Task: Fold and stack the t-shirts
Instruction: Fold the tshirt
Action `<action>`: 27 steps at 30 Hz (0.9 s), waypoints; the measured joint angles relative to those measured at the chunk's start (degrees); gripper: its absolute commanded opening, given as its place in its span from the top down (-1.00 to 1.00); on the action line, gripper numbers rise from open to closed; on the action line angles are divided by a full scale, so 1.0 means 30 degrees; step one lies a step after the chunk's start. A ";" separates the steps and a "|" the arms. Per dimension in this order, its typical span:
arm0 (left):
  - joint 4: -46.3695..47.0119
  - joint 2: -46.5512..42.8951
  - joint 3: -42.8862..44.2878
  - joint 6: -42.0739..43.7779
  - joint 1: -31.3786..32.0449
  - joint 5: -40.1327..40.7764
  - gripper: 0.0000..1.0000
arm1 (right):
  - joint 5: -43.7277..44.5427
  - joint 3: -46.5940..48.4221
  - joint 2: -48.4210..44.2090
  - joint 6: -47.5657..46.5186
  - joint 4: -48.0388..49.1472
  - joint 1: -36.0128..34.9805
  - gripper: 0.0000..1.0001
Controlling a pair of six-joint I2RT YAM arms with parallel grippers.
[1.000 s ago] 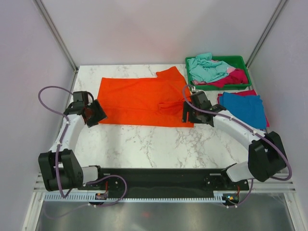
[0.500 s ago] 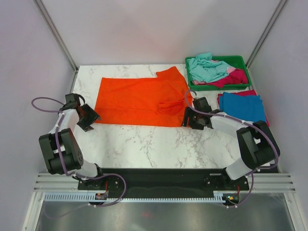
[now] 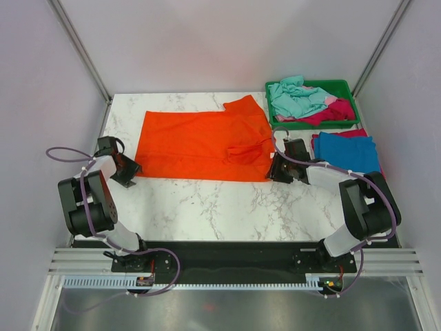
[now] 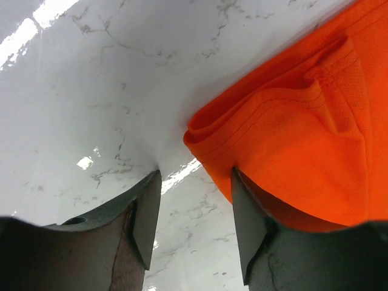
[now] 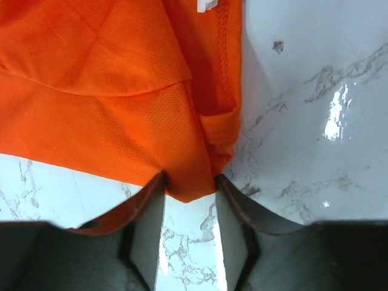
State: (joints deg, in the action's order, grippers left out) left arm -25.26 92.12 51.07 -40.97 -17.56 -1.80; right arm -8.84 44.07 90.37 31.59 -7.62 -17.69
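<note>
Between left gripper (image 3: 129, 172) and right gripper (image 3: 275, 171): orange t-shirt (image 3: 200, 145) flat on table (image 3: 207, 207), long axis gripper to gripper, sleeve jutting away at right end. Both grippers spread, a near corner at each.

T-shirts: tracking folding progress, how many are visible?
5: orange tee spread mid-table; blue tee atop magenta tee, right; teal tee, dark-pink tee in tray; maybe more hidden.

Bright orange t-shirt (image 3: 200, 145), blue t-shirt (image 3: 348, 155), teal t-shirt (image 3: 296, 98), magenta t-shirt (image 3: 335, 112), green tray (image 3: 342, 85), and a white worktop (image 3: 207, 203) veined grey.
</note>
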 measured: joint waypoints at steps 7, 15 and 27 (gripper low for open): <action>0.1297 0.0066 -0.0204 -0.0532 0.0000 0.0452 0.39 | -0.0342 -0.0124 0.0306 -0.0175 0.0597 0.0066 0.44; 0.2616 0.0022 -0.0444 -0.0685 0.0000 0.0474 0.96 | -0.0408 -0.0277 0.0401 -0.0204 0.0845 0.0066 0.89; 0.1457 -0.6084 -0.2222 -0.0685 -0.0029 0.0379 0.96 | -0.0080 -0.1260 -0.2375 -0.0233 -0.1311 0.0058 1.00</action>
State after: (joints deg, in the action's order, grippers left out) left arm -20.88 73.87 44.40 -43.03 -17.65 -0.67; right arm -9.08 40.29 83.24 30.89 -11.55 -17.52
